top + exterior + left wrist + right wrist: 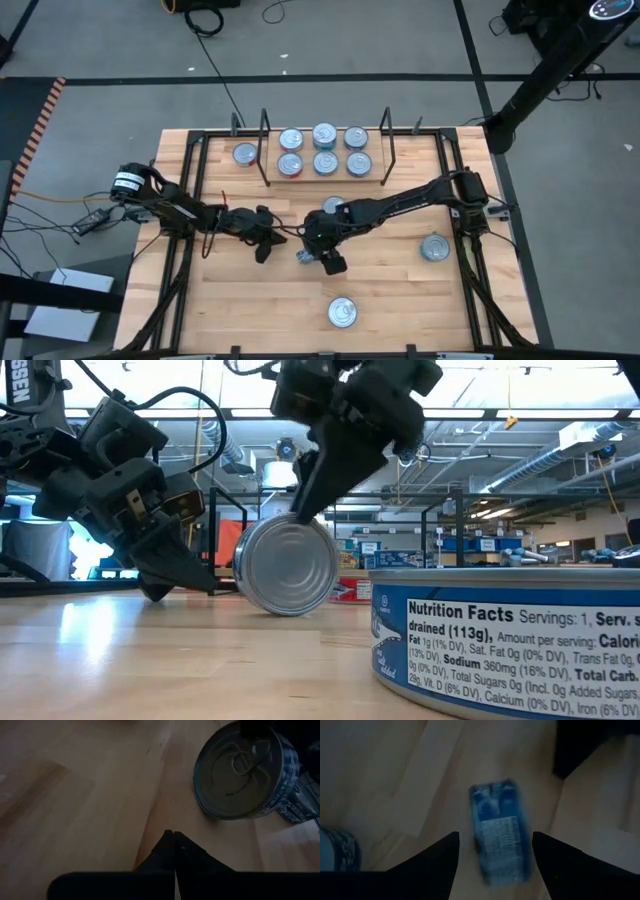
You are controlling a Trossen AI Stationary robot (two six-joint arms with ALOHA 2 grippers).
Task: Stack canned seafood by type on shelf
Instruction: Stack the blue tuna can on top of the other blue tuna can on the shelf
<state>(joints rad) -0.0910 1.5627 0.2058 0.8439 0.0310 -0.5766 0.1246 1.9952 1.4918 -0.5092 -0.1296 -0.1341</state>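
A blue-labelled tin [290, 568] stands on its rim on the table, silver lid [235, 770] facing my left gripper. My right gripper [495, 834] hangs open above it, pointing steeply down with one finger on either side of the tin's blue side [500, 835]. My left gripper [173, 837] is shut, its tips low over the wood a little to the tin's left [265, 240]. On the shelf [312, 181] at the far edge, several tins [323, 150] lie flat between the two wire end frames. My right gripper stands open astride the tin on its rim. One finger [255, 727] shows at the tin's upper rim [250, 742], but I cannot tell whether it touches. In the right wrist view bare wood shows between each finger and the tin.
More tins lie flat on the table: one left of the shelf [245, 153], one partly under the right arm [333, 205], one at the right [434, 247] and one near the front edge [342, 313], which looms large in the low view [510, 650].
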